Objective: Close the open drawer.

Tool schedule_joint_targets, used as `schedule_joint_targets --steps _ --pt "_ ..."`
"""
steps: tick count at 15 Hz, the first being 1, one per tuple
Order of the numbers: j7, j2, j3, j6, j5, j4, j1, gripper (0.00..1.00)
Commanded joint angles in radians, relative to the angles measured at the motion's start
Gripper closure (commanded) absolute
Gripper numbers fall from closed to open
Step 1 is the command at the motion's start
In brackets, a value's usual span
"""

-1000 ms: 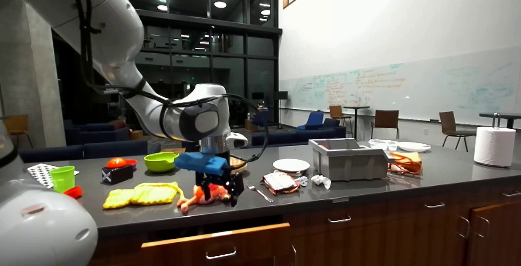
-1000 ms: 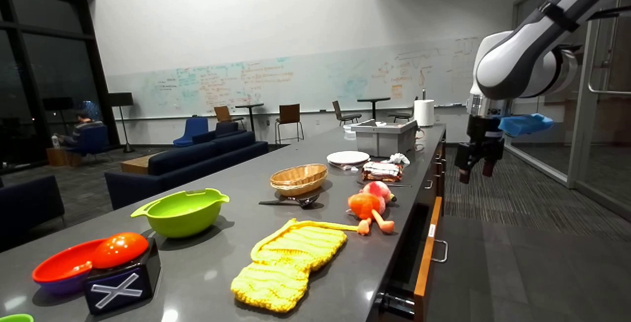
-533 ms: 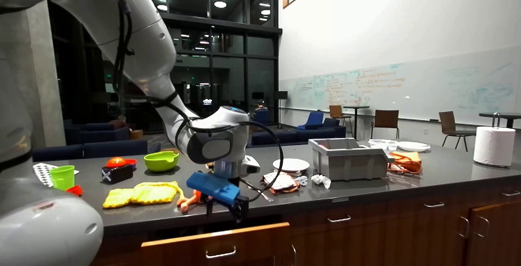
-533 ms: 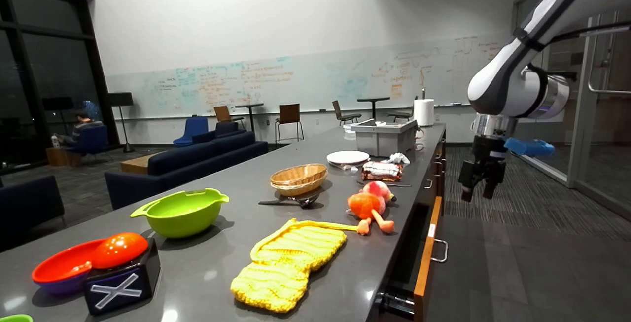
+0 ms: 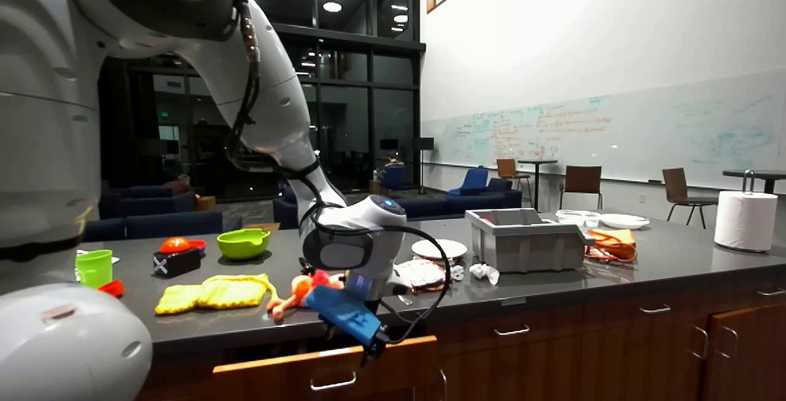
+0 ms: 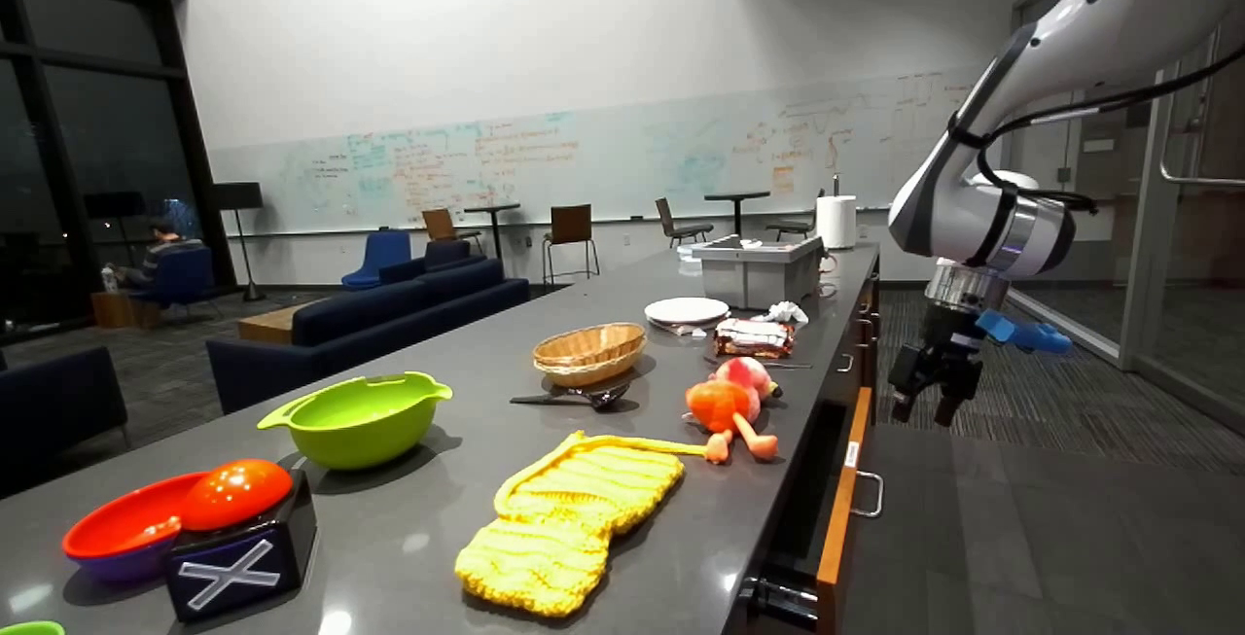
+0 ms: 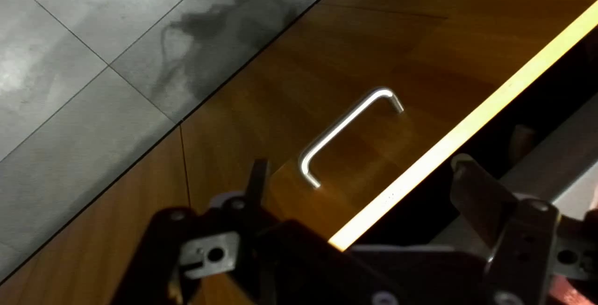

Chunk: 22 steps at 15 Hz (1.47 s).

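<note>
The drawer [image 5: 276, 382] stands pulled out below the counter in both exterior views, with its pale top edge [image 6: 844, 509] apart from the cabinet. Its silver bar handle [image 5: 333, 384] also shows in the wrist view [image 7: 345, 123]. My gripper [image 7: 359, 164] is open and empty above the drawer. In the wrist view the top edge runs slantwise between the fingers: one finger [image 7: 258, 179] is over the outer side of the front, the other over the dark opening. In an exterior view the gripper [image 6: 924, 409] hangs at the counter's outer side, tilted. Whether it touches the drawer I cannot tell.
The grey counter [image 6: 409, 538] has its front edge close to the arm. An orange plush toy [image 6: 725, 406] and yellow knit cloth [image 6: 574, 528] lie near that edge. A grey bin [image 5: 528, 244] stands farther along. Closed cabinet fronts [image 5: 509, 364] flank the drawer.
My gripper has come down from above the counter edge to the drawer and turned, moving right in an exterior view. The drawer has not moved.
</note>
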<state>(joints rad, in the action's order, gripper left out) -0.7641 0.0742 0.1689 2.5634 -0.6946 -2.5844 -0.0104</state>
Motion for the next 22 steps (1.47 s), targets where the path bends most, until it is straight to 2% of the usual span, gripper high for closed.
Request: schedule_joint_targets --steps 1,4,5,6,14,16,22 --pt "-0.046 0.116 -0.061 0.017 -0.052 0.089 0.070 0.00" --pt "-0.024 0.168 -0.090 0.046 -0.024 0.133 0.110 0.00" --pt "-0.019 0.180 -0.096 0.053 -0.014 0.146 0.123 0.07" --pt "-0.014 0.191 -0.103 0.060 -0.009 0.156 0.134 0.27" --pt "-0.033 0.250 -0.175 0.093 -0.044 0.206 0.199 0.88" --pt "-0.034 0.261 -0.194 0.093 -0.058 0.214 0.208 0.99" --pt "-0.039 0.295 -0.231 0.095 -0.102 0.238 0.224 1.00"
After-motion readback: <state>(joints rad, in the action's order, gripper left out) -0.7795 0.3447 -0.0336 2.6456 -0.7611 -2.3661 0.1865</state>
